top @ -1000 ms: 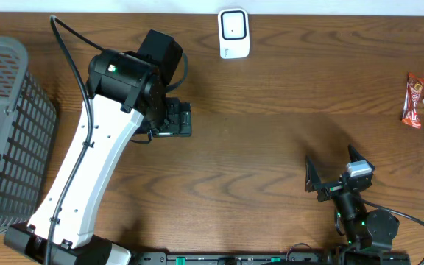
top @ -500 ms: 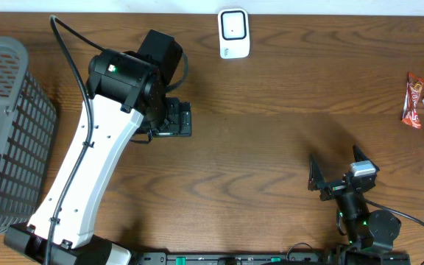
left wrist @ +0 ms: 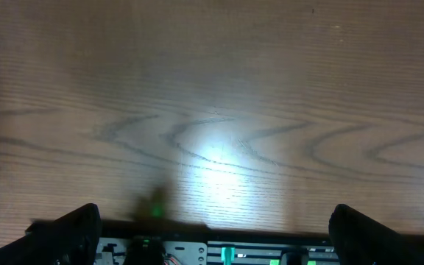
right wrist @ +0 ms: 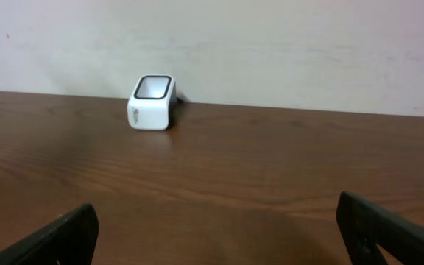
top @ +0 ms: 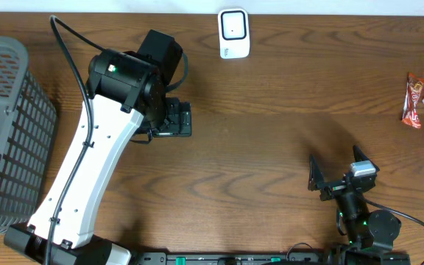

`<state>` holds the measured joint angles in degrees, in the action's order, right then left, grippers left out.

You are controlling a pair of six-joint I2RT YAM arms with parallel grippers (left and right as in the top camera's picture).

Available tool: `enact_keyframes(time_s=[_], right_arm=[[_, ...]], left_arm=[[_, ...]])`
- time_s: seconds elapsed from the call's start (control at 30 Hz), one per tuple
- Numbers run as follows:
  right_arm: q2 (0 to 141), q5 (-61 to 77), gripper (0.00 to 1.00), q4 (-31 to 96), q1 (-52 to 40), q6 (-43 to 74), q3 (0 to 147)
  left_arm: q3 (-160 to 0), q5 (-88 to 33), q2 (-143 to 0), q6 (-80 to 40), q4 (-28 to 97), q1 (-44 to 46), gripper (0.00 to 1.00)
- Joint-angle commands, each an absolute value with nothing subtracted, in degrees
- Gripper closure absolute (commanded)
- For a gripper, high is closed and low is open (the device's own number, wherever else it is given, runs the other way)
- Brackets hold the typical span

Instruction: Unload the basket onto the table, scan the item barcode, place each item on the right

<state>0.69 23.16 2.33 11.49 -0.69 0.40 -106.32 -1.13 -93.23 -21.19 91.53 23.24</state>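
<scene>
Stretches left arm (top: pixel 87 169) diagonally from the near-left base toward the far side, left claw (top: pixel 177 119) facing down, jaws spread wide, empty. Tucks right arm (top: pixel 363 221) low by the near-right base, right claw (top: pixel 336 163) aimed forward, jaws wide, empty.

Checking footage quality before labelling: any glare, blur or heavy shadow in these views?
Left wrist: a white glare patch washes out the wood grain of the table mid-frame. Right wrist: the scanner is sharp; the fingers of the right hand are dark, soft-edged shapes in the bottom corners. Overhead: even light, no harsh shadows, everything sharp.
</scene>
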Motion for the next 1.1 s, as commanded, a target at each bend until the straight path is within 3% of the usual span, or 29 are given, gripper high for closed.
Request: enact_keyframes(time_s=[0.0, 0.7, 0.93, 1.07], right_arm=[[0.34, 22.63, 0.01, 2.59, 11.68, -0.91, 0.32], [0.34, 22.63, 0.01, 2.59, 11.68, -0.93, 0.32], [0.34, 22.63, 0.01, 2.59, 11.70, -0.91, 0.32], [0.34, 22.63, 0.01, 2.59, 11.68, -0.93, 0.32]], left_arm=[[-106.26, -0.82, -93.34, -21.74, 91.83, 22.90, 0.02], [-106.26, -0.82, -92.88, -21.74, 91.83, 22.90, 0.02], [-106.19, 0.93, -86.13, -20.03, 92.01, 22.87, 0.02], [-102.76, 0.89, -80.20, -20.88, 85.91, 22.90, 0.02]])
